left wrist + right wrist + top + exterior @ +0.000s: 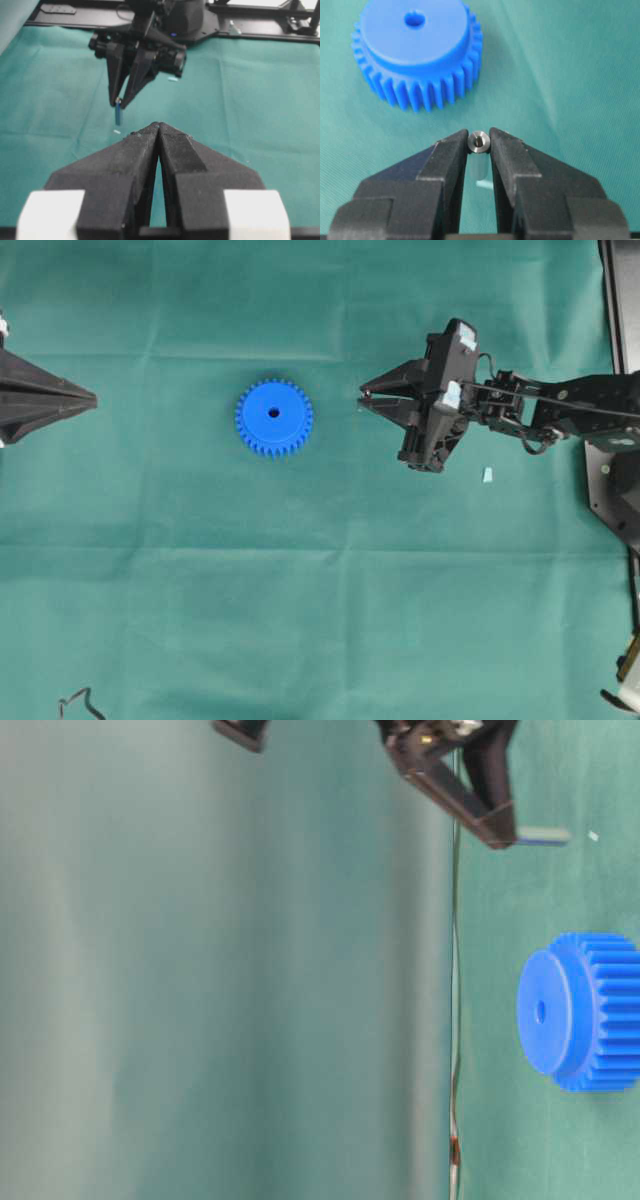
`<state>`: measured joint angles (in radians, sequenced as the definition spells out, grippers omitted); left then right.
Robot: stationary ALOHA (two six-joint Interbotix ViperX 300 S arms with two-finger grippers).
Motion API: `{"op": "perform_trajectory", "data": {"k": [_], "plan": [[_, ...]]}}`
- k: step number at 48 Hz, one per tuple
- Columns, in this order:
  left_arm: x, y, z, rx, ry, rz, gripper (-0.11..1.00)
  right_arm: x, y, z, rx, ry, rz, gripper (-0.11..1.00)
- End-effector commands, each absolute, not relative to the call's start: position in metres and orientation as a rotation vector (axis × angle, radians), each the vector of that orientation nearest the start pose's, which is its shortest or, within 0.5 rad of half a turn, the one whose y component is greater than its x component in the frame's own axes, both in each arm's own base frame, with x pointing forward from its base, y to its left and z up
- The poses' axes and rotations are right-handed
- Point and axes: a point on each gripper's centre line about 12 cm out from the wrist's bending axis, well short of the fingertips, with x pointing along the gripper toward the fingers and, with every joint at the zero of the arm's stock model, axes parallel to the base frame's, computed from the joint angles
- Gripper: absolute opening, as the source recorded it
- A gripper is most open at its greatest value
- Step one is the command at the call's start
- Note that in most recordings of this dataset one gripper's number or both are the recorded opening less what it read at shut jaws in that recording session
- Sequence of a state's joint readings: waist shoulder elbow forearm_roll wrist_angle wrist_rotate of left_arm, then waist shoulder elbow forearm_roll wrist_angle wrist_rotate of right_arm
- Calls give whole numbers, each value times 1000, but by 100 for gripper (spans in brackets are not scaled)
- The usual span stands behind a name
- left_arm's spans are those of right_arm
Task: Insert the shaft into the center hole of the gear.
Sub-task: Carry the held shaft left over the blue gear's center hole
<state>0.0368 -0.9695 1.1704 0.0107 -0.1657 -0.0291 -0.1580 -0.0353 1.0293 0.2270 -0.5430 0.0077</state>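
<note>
The blue gear [274,418] lies flat on the green cloth, its center hole [274,413] facing up and empty. My right gripper [362,395] hovers to the gear's right, apart from it. In the right wrist view it [479,145] is shut on the shaft [479,141], whose shiny round end shows between the fingertips, with the gear [417,50] just ahead. From the left wrist view the shaft [118,115] hangs downward from those tips, above the cloth. My left gripper [159,125] is shut and empty at the far left [95,398].
A small pale blue scrap [487,475] lies on the cloth under the right arm. A tiny white fleck [117,132] lies near the hanging shaft. Black base plates [615,470] line the right edge. A bent wire [80,702] sits at the lower left corner.
</note>
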Motion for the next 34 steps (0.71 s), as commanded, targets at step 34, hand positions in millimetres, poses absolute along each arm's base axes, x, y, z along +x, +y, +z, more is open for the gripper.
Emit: {"op": "perform_trajectory", "data": {"k": [34], "plan": [[201, 11, 291, -17, 13, 51, 0, 373, -57, 178, 212, 367, -244, 18]]}}
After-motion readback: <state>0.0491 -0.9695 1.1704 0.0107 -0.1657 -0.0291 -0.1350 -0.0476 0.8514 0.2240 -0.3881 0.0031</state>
